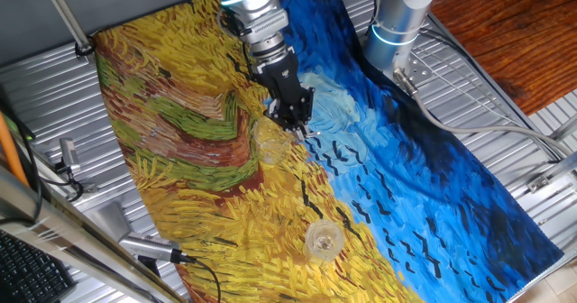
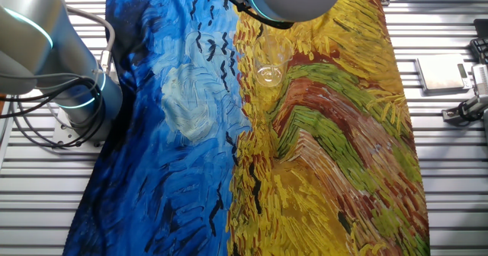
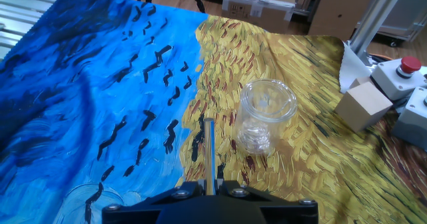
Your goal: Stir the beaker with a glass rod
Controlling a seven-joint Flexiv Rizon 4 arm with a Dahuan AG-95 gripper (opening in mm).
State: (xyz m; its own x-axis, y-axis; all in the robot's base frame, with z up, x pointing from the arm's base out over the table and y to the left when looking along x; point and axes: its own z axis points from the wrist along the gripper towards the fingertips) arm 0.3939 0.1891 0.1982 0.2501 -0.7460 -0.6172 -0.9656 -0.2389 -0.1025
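Gripper [image 1: 297, 123] is seen clenched on the glass rod [image 3: 209, 154], which juts forward between the closed jaws. Beaker [image 1: 268, 139] sits on the painted cloth [image 1: 433, 186] well below the fingertips, contact not discernible. Whitish-rimmed glass vessel [image 3: 267, 115] stands farther off.

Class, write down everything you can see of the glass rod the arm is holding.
The glass rod is a very thin, straight stick of clear glass, pale grey against the cloth. Its near end is clamped between the black fingers, and the rest runs straight out along the hand view. Its far tip is free, seen against the yellow part of the painted cloth, left of a clear glass jar, inside no vessel.
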